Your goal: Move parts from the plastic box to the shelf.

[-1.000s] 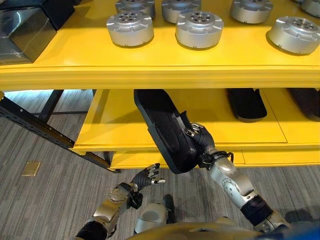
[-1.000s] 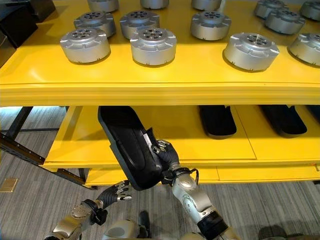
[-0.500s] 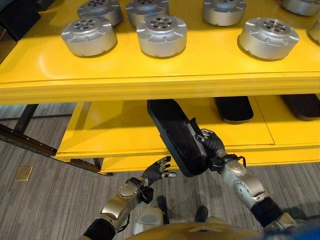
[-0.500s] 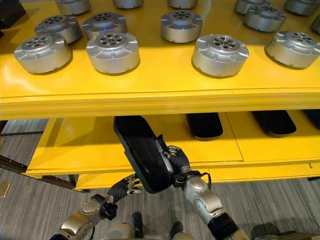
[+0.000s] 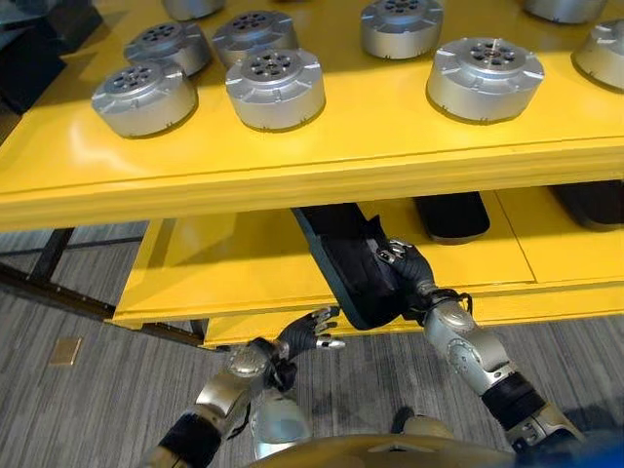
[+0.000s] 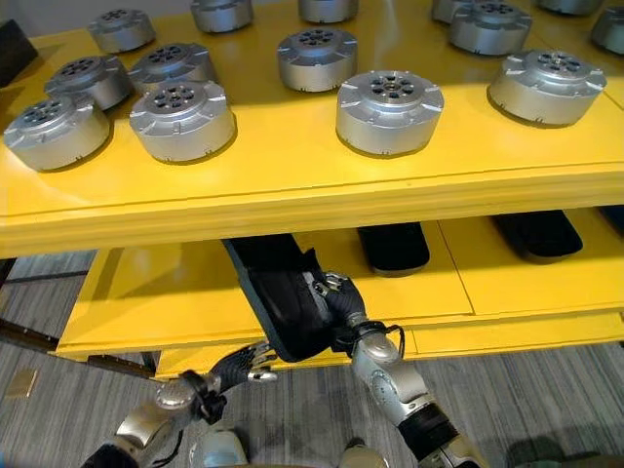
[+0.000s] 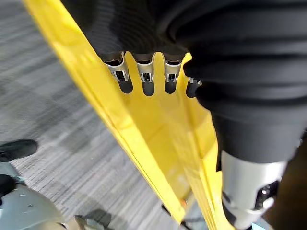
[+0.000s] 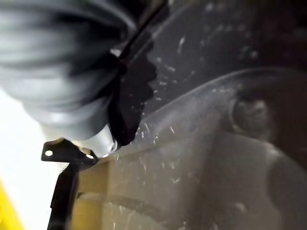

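Observation:
A long black part [image 5: 351,263] leans tilted, its far end under the top shelf board and over the yellow lower shelf [image 5: 234,263]. My right hand [image 5: 409,273] is shut on the part's right edge near its low end; its surface [image 8: 201,120] shows close up in the right wrist view. My left hand [image 5: 310,334] hangs below the shelf's front edge, just left of the part's low end, fingers relaxed and open [image 7: 144,79], holding nothing. Two more black parts [image 6: 392,246] [image 6: 546,234] lie flat on the lower shelf to the right.
The yellow top shelf [image 5: 322,146] carries several round silver metal parts [image 5: 275,86]. Its front edge overhangs the lower shelf closely. A dark box [image 5: 34,49] sits at its far left. Grey carpet floor [image 5: 68,390] lies below, with a dark frame bar [image 5: 58,292] at the left.
The view has shifted as the robot moved. My right hand has pushed the black part further in under the top shelf. The left hand stays near its low end.

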